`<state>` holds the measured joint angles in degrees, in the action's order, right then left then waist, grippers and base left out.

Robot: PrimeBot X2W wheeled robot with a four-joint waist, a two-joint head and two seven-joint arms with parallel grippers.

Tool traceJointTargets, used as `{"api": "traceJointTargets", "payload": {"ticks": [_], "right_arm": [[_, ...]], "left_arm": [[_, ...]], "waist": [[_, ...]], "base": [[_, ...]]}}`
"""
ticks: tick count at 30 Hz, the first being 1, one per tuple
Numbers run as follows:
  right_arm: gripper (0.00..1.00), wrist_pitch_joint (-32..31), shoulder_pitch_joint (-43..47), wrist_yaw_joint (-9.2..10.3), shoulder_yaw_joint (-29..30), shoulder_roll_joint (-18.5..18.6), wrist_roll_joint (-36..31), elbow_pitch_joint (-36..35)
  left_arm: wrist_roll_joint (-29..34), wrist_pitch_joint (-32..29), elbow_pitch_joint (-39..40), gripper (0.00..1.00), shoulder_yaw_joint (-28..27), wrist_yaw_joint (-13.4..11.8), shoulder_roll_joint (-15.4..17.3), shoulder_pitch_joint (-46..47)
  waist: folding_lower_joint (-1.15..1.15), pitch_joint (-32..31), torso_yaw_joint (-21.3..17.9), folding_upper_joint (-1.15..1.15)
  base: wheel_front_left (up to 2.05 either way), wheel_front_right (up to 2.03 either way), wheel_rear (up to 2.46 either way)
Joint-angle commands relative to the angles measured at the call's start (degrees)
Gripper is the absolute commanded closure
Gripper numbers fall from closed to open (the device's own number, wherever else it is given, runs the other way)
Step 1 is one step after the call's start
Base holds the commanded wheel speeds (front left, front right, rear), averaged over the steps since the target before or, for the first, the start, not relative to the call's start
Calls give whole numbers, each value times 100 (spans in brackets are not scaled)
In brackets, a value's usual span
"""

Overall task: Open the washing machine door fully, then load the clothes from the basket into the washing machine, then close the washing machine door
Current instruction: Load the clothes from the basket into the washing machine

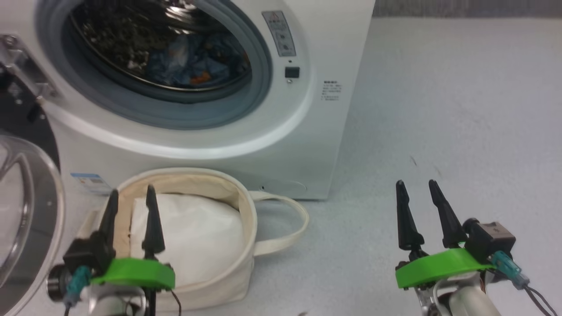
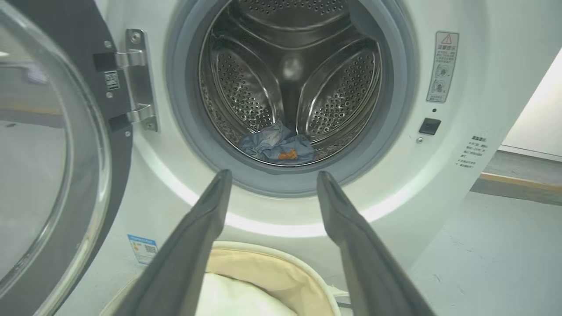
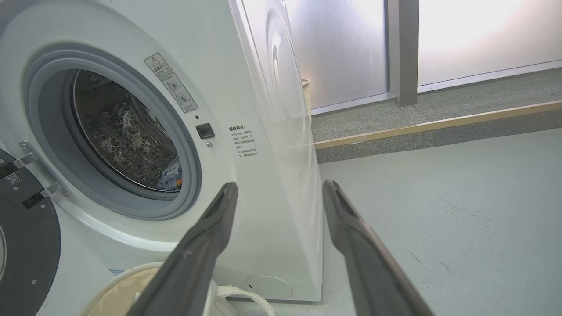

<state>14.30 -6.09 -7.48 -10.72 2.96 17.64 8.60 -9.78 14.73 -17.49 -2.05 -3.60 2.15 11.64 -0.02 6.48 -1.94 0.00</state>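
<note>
The white washing machine (image 1: 246, 145) stands open, its door (image 1: 26, 210) swung out to the left with the black rim and glass bowl showing. Blue clothes (image 1: 193, 61) with orange specks lie at the bottom of the steel drum (image 2: 281, 147). The cream basket (image 1: 246, 215) sits on the floor before the machine, holding a white pillow-like bundle (image 1: 197, 237). My left gripper (image 1: 131, 196) hangs open over the basket's left side, empty. Over bare floor to the right of the machine, my right gripper (image 1: 417, 186) is open and empty too.
Grey floor (image 1: 461, 109) spreads to the right of the machine. In the right wrist view a raised step with a wooden edge (image 3: 439, 125) and frosted glass panels (image 3: 342, 48) stand behind the machine. A blue label (image 2: 142, 248) is stuck low on the machine's front.
</note>
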Motion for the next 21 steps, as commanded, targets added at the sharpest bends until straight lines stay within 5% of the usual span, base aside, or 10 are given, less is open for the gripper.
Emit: {"api": "traceJointTargets", "payload": {"ticks": [1, 21], "right_arm": [[0, 70, -23, -1, -86, -8, -35, -175], [0, 70, 182, -1, -44, -8, -14, -144]], "left_arm": [[-26, 27, 259, 0, -74, -57, 75, 1], [-249, 27, 490, 0, 270, -362, 73, -506]], "waist": [[2, -198, 139, 0], [2, -459, 211, 0]], "base": [[0, 0, 0], [0, 0, 0]]}}
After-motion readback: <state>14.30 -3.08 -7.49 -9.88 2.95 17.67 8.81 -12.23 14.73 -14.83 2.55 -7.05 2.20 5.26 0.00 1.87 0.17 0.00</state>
